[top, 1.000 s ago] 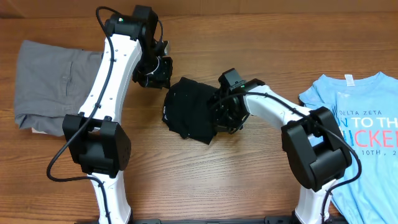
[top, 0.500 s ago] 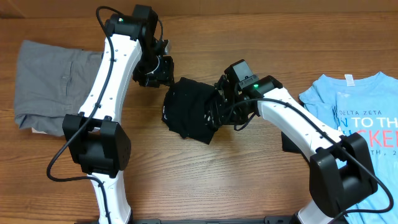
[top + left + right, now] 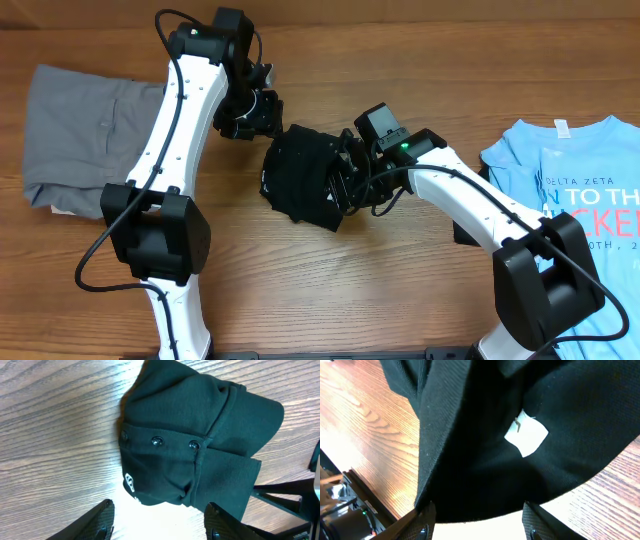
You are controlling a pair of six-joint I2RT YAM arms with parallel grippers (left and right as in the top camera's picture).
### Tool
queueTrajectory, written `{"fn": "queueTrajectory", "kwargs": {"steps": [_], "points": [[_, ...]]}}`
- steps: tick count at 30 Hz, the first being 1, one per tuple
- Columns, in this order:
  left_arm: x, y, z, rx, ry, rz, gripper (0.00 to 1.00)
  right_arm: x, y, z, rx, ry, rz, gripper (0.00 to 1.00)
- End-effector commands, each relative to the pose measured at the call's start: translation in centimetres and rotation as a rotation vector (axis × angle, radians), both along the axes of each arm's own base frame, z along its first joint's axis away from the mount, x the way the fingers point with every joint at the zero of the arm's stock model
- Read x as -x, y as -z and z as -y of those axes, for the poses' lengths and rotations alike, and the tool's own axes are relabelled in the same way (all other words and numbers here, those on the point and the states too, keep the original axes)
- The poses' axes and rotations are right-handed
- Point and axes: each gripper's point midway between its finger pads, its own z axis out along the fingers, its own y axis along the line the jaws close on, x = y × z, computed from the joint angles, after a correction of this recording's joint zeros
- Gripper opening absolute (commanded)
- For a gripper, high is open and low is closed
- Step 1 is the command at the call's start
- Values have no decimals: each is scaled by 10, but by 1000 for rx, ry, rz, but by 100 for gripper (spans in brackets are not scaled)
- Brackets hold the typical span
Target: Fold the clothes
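4 garments: black shirt (image 3: 305, 178) (bunched, ctr), grey trousers (image 3: 75, 135), blue tee (image 3: 585, 190), another black one partly under the tee.

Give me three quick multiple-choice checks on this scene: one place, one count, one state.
1. Where do the grey trousers lie? A. the table's left end B. centre C. right end
2. How many buttons show on the black shirt in the left wrist view? A. one B. three C. five
3. The left gripper is: A. open B. shut on the shirt C. shut on the trousers
Answers: 1 A, the overhead view shows them at the left end. 2 B, three sit in a row. 3 A, its fingers stand wide apart, gripping nothing.
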Motion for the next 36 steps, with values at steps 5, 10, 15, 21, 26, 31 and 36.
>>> {"fn": "queueTrajectory", "kwargs": {"steps": [5,10,15,21,26,31,36], "points": [[2,0,-1,-4,23,2,63,-2,0,10,5,-112,78,63],[2,0,-1,-4,23,2,64,4,-5,3,-48,-167,79,63],[1,0,0,-3,24,7,68,10,-5,4,-55,-191,66,63],[0,0,0,-3,23,12,74,9,-10,9,-64,-226,97,64],[-1,0,0,-2,23,16,77,5,-15,4,-96,-226,118,67],[-1,0,0,-2,23,16,79,5,-18,-20,-141,-230,137,67],[0,0,-1,-5,23,11,82,7,1,-26,-41,-186,123,15]]}}
